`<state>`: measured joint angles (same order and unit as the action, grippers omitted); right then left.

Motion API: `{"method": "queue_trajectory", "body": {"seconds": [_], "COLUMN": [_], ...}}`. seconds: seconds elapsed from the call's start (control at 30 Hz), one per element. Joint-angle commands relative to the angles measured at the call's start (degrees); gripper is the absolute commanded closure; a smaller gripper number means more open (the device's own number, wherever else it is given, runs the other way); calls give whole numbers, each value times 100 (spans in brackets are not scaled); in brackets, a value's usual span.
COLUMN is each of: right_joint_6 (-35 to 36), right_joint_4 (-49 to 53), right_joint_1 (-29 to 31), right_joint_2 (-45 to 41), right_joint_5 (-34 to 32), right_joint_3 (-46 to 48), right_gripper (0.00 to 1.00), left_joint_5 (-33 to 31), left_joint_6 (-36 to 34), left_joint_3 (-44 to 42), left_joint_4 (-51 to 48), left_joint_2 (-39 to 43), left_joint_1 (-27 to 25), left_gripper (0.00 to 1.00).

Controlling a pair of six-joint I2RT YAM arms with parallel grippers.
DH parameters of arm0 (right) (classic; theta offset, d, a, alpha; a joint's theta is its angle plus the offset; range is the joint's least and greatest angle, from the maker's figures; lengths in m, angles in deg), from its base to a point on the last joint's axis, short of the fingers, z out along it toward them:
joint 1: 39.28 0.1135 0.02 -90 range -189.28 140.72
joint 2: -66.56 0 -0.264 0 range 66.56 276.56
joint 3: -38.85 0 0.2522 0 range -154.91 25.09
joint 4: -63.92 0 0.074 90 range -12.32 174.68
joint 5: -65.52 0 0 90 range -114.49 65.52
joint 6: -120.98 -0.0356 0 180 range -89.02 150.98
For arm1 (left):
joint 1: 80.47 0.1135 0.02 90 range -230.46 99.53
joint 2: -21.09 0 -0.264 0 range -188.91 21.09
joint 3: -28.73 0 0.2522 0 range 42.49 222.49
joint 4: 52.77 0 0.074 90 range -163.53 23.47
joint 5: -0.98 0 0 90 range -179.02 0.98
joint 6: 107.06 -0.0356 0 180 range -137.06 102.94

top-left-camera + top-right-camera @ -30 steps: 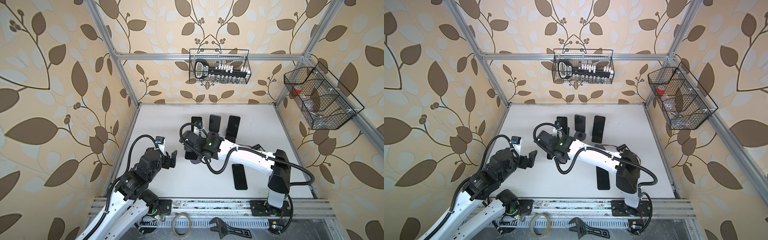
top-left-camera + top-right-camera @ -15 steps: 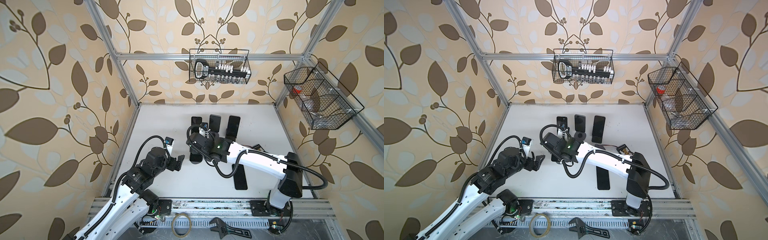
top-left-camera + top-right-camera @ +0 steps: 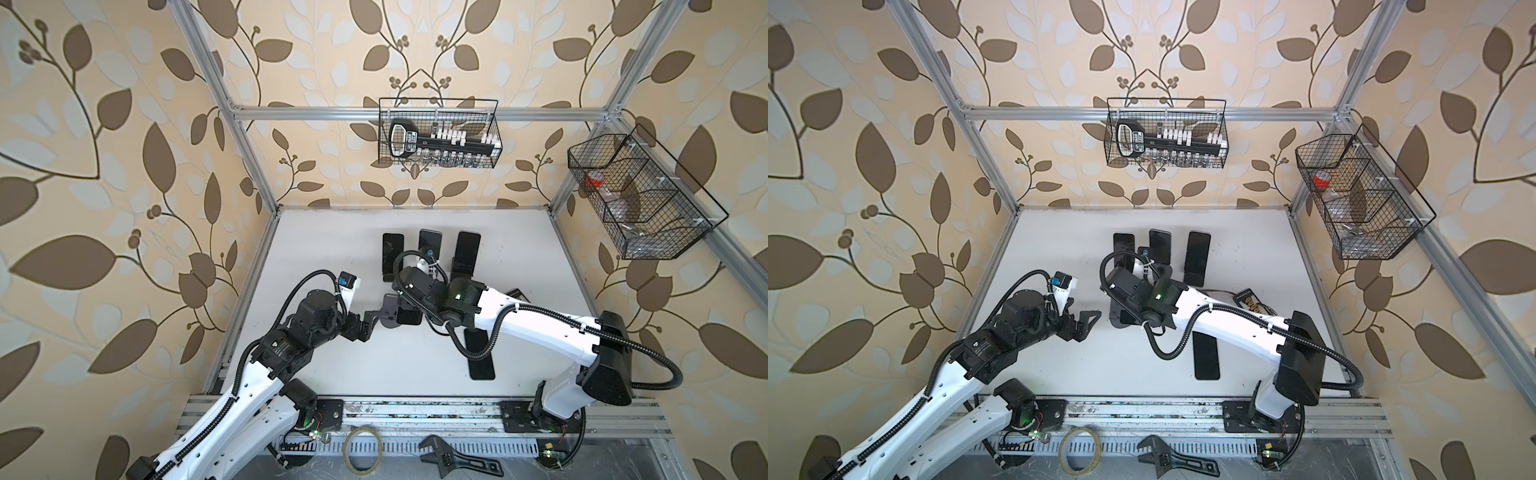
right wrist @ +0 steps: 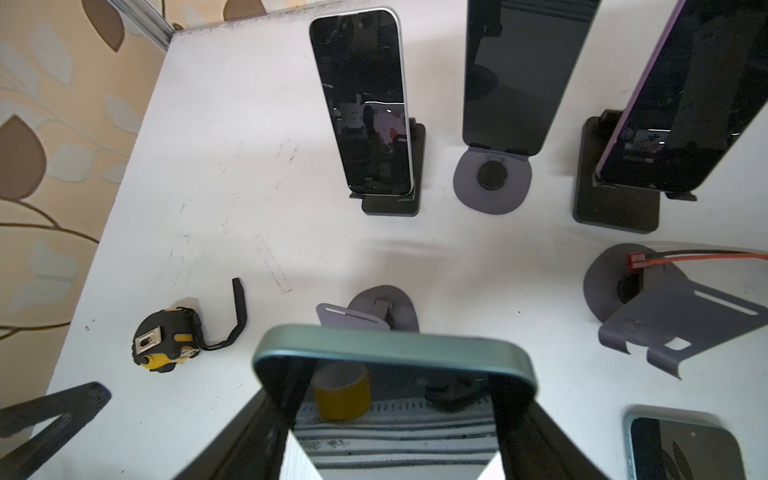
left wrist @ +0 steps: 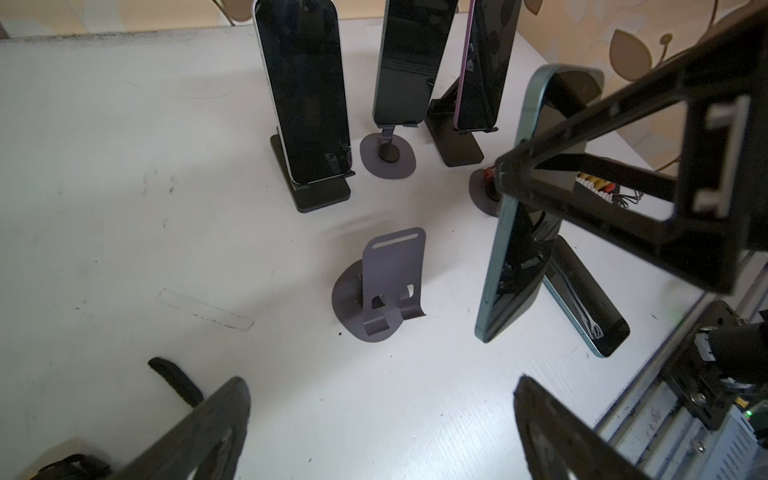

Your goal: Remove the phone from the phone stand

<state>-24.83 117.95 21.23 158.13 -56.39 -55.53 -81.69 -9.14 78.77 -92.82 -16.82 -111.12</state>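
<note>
Left arm comes in low, wrist level, left gripper spread wide with nothing between its fingers (both tips hang free). Right arm stretches across the middle, elbow bent. The right gripper, just beyond the left gripper's tips, points down, fingers clamped on the edges of the phone, upright between them.

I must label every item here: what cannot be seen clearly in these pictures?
Held phone: lower end cut off by the right wrist view's edge.
Flat phone: far end under the right arm, both top views.
Tape measure: seemingly under the left arm, both top views.
Side basket: contents too small.
</note>
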Motion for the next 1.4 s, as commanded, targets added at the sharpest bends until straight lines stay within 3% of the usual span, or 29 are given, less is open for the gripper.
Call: {"method": "queue_trajectory", "body": {"seconds": [0.0,0.3,0.63,1.1,1.37], "right_joint_6": [56,150,147,62,26], "right_joint_4": [-126,-97,-8,24,68], "right_joint_1": [-46,-156,-215,-294,-348], "right_joint_2": [-291,-576,-728,-875,-897], "right_joint_5": [-42,96,268,493,637], "right_joint_3": [179,660,1075,1550,1794], "right_gripper": [29,29,29,29,29], "left_joint_5": [400,1033,1429,3020,3099], "left_joint_6": [146,268,77,-1428,-2095], "left_joint_3": [-37,-67,74,361,439], "left_joint_4": [486,1046,1035,587,232], "left_joint_2": [-116,-478,-775,-1034,-1342], "left_joint_1": [52,38,-81,-236,-397], "left_gripper": [1,1,1,1,1]}}
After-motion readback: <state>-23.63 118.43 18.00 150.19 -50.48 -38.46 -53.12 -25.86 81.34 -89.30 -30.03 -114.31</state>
